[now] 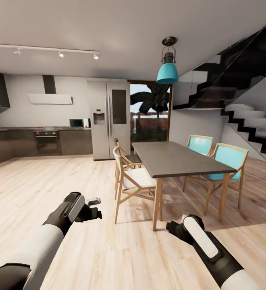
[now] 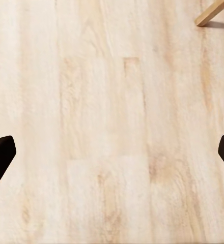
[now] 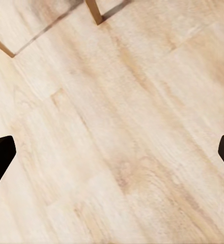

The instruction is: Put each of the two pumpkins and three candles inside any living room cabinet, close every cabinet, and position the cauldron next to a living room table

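Note:
The pumpkins, candles, cauldron and cabinet are out of view. I face an open-plan room with a pale wood floor. My left gripper point(image 1: 93, 207) hangs low at the left and points toward a chair. In the left wrist view the left gripper point(image 2: 112, 155) is open, its dark fingertips point(image 2: 0, 157) wide apart over bare floorboards. My right gripper point(image 1: 171, 227) hangs low at the right, near the dining table's front leg. The right wrist view shows the right gripper point(image 3: 112, 155) open too, with only floor between its fingertips point(image 3: 0, 155).
A dark-topped dining table point(image 1: 177, 159) on wooden legs stands just ahead to the right. A white-seated chair, a dark-seated chair and two teal chairs point(image 1: 225, 161) surround it. A kitchen run point(image 1: 36, 141) and a steel fridge point(image 1: 109, 119) line the back wall. Stairs point(image 1: 250, 121) rise at the right.

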Robot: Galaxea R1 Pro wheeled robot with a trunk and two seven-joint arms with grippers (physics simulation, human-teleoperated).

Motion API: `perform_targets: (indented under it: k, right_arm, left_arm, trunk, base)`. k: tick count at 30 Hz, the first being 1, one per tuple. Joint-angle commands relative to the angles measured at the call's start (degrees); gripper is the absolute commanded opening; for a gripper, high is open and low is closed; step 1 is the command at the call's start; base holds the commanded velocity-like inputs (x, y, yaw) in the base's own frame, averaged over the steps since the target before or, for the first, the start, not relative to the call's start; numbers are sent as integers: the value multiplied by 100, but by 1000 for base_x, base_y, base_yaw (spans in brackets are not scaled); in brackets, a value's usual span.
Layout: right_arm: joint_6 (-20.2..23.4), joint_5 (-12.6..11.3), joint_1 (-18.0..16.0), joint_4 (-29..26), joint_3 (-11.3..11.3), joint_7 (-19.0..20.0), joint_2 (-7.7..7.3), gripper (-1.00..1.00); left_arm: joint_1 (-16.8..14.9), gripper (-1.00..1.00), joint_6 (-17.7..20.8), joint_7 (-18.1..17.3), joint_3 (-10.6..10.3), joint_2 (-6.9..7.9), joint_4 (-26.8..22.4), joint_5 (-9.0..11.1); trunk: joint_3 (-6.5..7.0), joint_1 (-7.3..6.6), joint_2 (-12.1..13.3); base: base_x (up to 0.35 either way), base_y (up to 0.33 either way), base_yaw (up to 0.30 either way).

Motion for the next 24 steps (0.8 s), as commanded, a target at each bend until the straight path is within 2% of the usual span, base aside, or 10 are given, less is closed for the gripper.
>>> perform_targets:
  k: [1, 24]
  right_arm:
    - [14, -34, -8, -4, 15, -40, -5, 100]
    - [20, -85, -8, -1, 6, -21, -20, 100]
  left_arm:
    - [-3, 100, 16, 51, -33, 8, -9, 63]
    - [-3, 100, 16, 51, -35, 13, -16, 63]
  trunk:
    - [-14, -1, -4]
    - [-178, -1, -4]
  base:
    - [0, 5, -214]
    - [0, 87, -201]
